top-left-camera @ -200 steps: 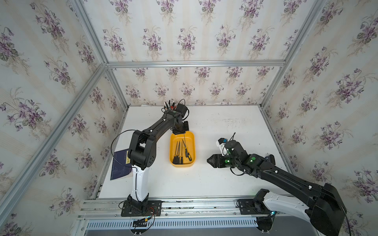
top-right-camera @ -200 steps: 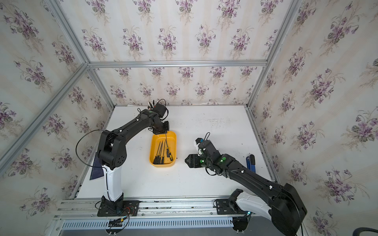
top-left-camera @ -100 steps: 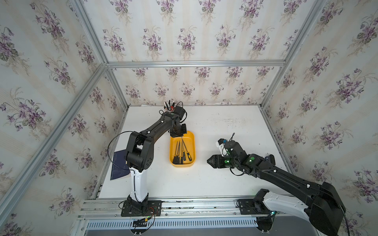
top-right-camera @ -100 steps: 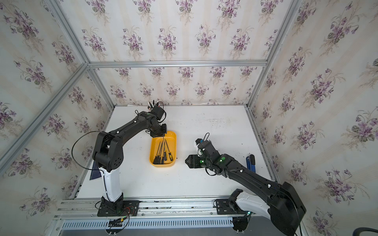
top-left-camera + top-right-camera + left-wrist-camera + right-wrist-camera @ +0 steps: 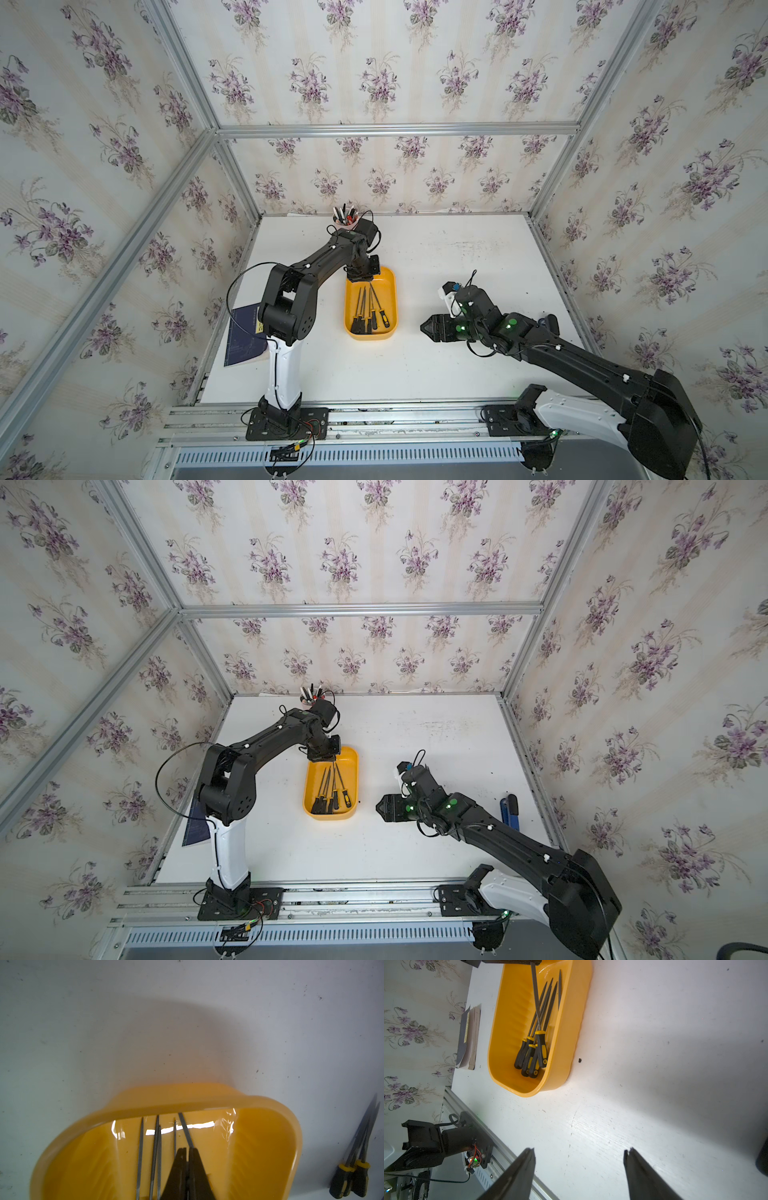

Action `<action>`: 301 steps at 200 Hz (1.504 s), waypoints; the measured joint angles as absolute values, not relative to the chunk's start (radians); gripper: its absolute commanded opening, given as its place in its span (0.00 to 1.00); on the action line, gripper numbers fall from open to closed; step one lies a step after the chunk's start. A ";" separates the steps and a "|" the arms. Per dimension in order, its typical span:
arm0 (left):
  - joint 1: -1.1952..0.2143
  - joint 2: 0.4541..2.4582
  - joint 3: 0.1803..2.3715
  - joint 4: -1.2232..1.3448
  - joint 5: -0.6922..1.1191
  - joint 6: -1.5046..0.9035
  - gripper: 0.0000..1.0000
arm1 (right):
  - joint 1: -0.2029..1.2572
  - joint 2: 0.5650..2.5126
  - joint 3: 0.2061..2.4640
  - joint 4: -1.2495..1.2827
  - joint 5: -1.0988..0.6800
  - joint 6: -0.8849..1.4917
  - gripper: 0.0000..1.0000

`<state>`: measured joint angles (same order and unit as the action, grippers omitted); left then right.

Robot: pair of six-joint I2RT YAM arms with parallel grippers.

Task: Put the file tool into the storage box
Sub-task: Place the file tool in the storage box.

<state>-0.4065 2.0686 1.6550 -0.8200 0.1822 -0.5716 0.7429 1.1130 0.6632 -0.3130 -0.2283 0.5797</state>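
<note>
Left jaws grip a thin grey metal file tool point(image 5: 186, 1132) at 12 o'clock of the yellow-orange plastic storage box point(image 5: 386, 282). Releasing seems next; right jaws gape empty.

We are noting slight motion only: the left gripper point(image 5: 186, 1150), pinching the file point(image 5: 185, 1132) by its blade, is creeping nearer over the storage box point(image 5: 390, 291) far end. The left arm point(image 5: 291, 286) is swaying at its elbow.
</note>
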 measured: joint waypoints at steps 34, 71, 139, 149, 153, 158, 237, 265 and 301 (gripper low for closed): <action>-0.406 2.079 1.650 -0.821 0.183 -0.571 0.03 | 0.743 1.114 0.663 -0.313 -0.228 0.579 0.73; -0.406 2.090 1.650 -0.820 0.183 -0.571 0.03 | 0.743 1.114 0.663 -0.313 -0.228 0.579 0.73; -0.408 2.106 1.650 -0.820 0.187 -0.563 0.13 | 0.743 1.114 0.663 -0.313 -0.224 0.579 0.73; -0.408 2.107 1.650 -0.820 0.185 -0.559 0.14 | 0.743 1.116 0.663 -0.313 -0.224 0.578 0.73; -0.408 2.108 1.650 -0.820 0.186 -0.559 0.14 | 0.743 1.117 0.663 -0.313 -0.224 0.577 0.73; -0.408 2.109 1.650 -0.820 0.186 -0.559 0.15 | 0.743 1.118 0.663 -0.313 -0.224 0.577 0.73; -0.410 2.104 1.649 -0.819 0.189 -0.557 0.24 | 0.743 1.121 0.665 -0.314 -0.221 0.577 0.73; -0.411 2.078 1.649 -0.818 0.208 -0.557 0.25 | 0.743 1.121 0.665 -0.314 -0.218 0.577 0.73; -0.419 2.028 1.628 -0.812 0.258 -0.555 0.32 | 0.743 1.124 0.672 -0.322 -0.187 0.587 0.72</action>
